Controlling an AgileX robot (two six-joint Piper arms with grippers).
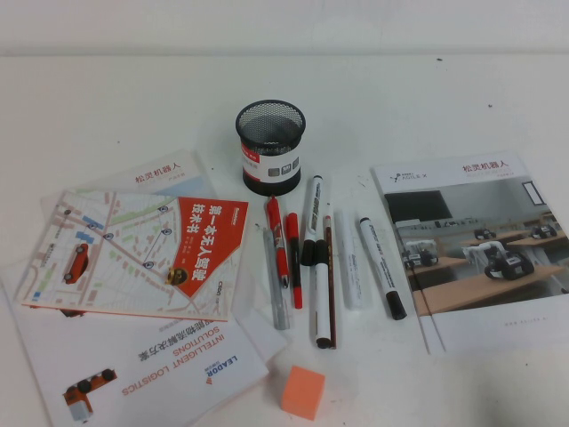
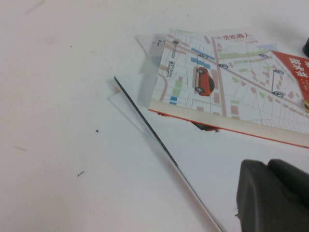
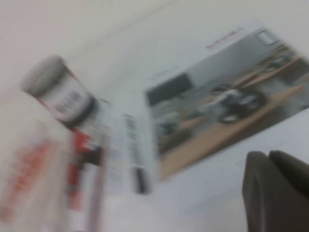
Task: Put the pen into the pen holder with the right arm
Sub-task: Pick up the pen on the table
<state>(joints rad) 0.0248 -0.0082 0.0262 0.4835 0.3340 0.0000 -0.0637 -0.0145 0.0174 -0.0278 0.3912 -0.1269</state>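
high view, pen (image 1: 382, 267) flat, jaws unseen

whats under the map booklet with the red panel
The map booklet lies on other white leaflets; one shows beyond its far edge, more at its near edge. Their covered parts are hidden. Left gripper and right gripper show only in wrist views.
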